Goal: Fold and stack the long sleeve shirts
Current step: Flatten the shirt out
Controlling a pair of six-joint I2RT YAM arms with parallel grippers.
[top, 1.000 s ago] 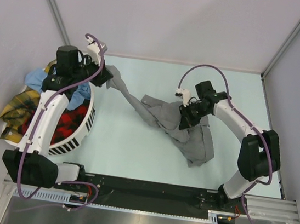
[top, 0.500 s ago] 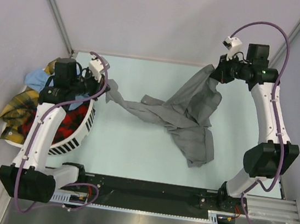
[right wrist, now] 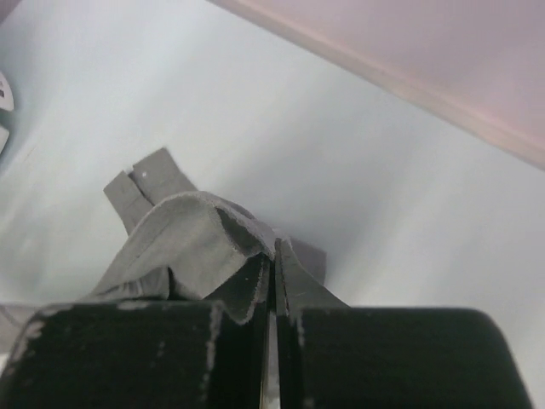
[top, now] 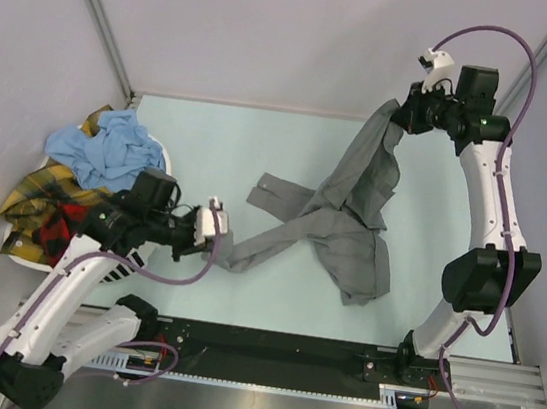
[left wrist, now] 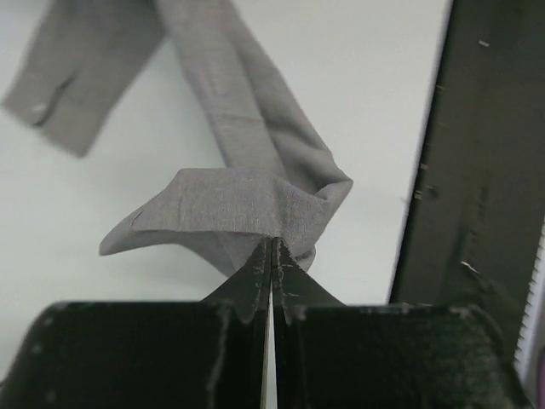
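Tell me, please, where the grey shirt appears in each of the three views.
Top external: grey shirt stretched across the centre and right of the table, between the left tool and the right tool.
Left wrist: centre frame, a fold pinched in the left tool; a sleeve runs to the top left.
Right wrist: lower left of centre, pinched in the right tool.
Shared landmark: the pale green table beneath it.

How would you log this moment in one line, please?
left gripper: shut on plain grey cloth shirt | right gripper: shut on same shirt
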